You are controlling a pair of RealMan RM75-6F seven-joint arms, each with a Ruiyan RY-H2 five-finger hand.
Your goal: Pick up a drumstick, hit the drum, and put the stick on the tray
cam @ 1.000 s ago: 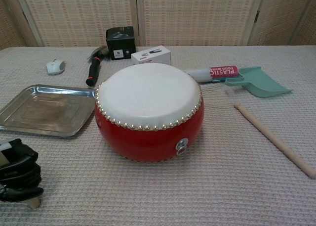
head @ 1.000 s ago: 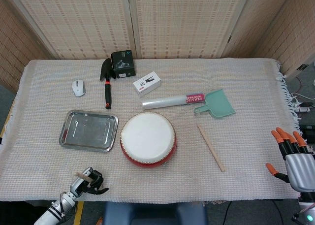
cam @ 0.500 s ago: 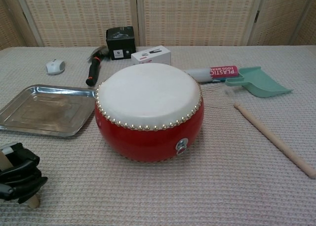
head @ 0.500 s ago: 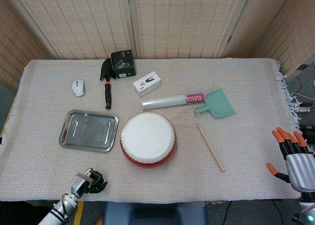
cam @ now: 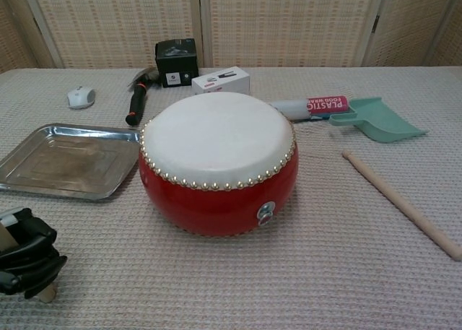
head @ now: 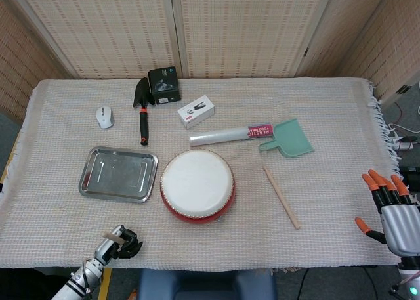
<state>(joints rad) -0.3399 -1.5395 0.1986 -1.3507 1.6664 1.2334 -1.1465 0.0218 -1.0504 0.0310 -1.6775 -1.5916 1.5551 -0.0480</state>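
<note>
The left robot hand grips a short wooden stick at the counter's near left corner, short of the drum. Pickup looks done; next comes a lift and swing rightward onto the drumhead. Only the head view shows the right robot hand, empty with fingers spread, off the counter edge; a second drumstick lies right of the drum, the tray to its left

Woven rattan screen panels behind, table under beige knitted cloth, fringed right edge
</note>
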